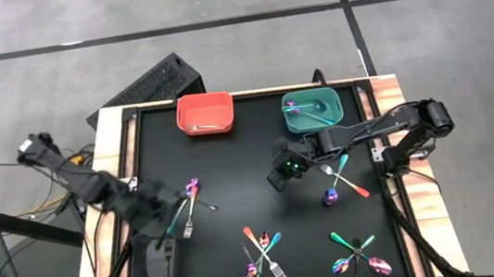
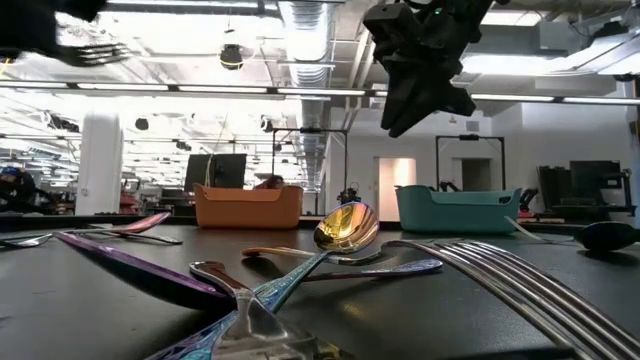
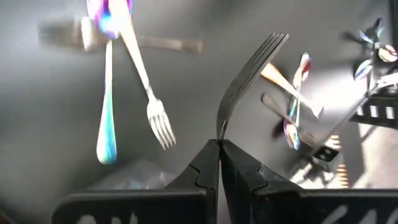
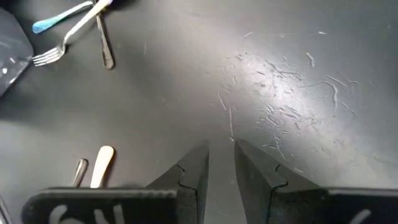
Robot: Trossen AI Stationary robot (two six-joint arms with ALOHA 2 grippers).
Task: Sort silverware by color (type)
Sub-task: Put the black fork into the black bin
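Between shut left jaws: slim curved metal fork [image 3: 249, 78].

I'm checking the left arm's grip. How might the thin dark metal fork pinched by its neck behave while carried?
The dark fork likely stays stiff: it stands straight out from the shut left gripper. Held only at its neck, it may pivot or slip, since smooth metal gives the fingers little purchase. It looks light.

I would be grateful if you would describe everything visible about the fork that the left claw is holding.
The fork is dark and thin, metal by its look, with four tines at its far end and a curved neck. The left claw is shut on its neck, so the fork juts forward, lifted clear of the black table. Only the claw touches it. It hangs at the table's left side, near a pile of other cutlery.
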